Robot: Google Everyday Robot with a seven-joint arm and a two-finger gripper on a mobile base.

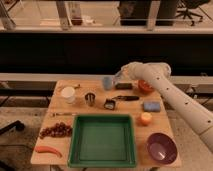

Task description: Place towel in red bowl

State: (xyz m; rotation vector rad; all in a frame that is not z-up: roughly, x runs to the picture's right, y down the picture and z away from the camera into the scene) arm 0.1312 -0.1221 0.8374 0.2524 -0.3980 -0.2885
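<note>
My gripper (121,75), pinched closed apparently on the towel (119,76), sits just left of the red bowl (145,86).

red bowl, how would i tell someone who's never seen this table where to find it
Start at the green tray at the table's front, then look to the far right corner. The red bowl sits there, partly behind the robot's arm, whose end effector hangs just left of it. It is orange-red and smaller than the purple bowl at the front right.
</note>
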